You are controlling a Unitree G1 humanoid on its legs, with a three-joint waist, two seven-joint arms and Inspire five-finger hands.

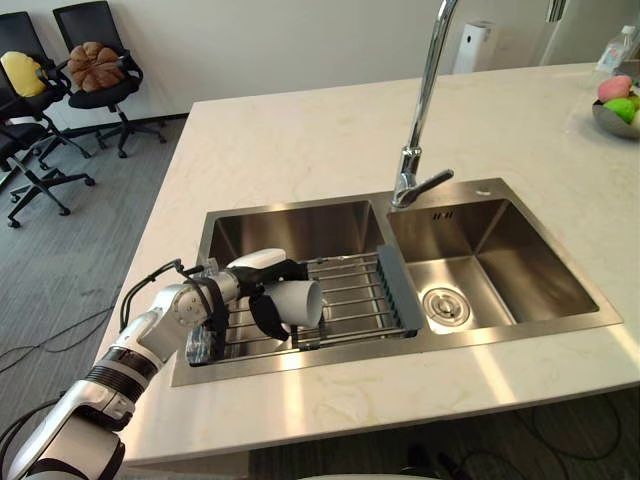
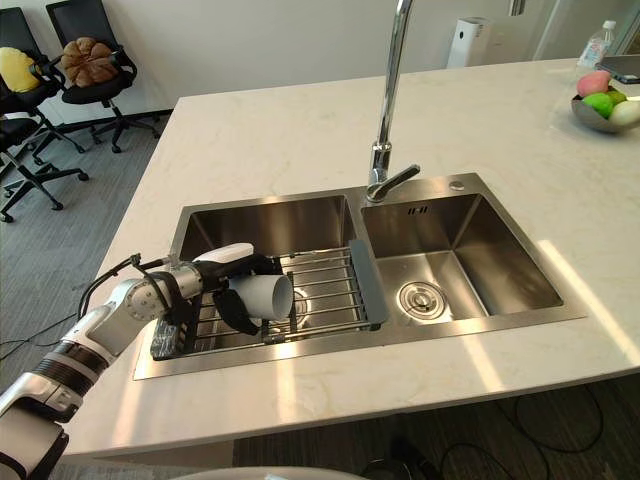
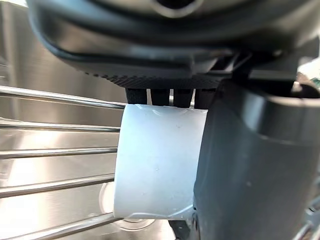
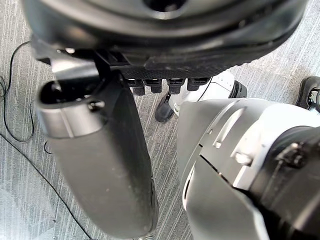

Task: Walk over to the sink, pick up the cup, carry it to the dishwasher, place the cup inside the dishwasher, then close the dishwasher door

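The left hand [image 1: 262, 287] is curled around a white cup [image 1: 303, 302], thumb on the near side and fingers [image 3: 159, 96] wrapped over and behind it. The cup is on its side with its mouth towards 3 o'clock, over a wire rack [image 1: 352, 292] that spans the left basin of the sink [image 1: 290, 228]. Whether the cup rests on the rack's bars or sits just clear of them I cannot tell. The arm comes in from 7 o'clock across the sink's left edge. A tall tap [image 1: 425, 100] stands at 1 o'clock from the cup, on the divider between the basins. The sink is set in a pale bench [image 1: 300, 140]. A bowl of fruit [image 1: 615, 105] sits at the bench's 2 o'clock corner. Office chairs [image 1: 95, 60] stand on the floor at 10 o'clock. The right hand [image 4: 100, 165] hangs above the grey floor [image 4: 20, 150]; it is open.
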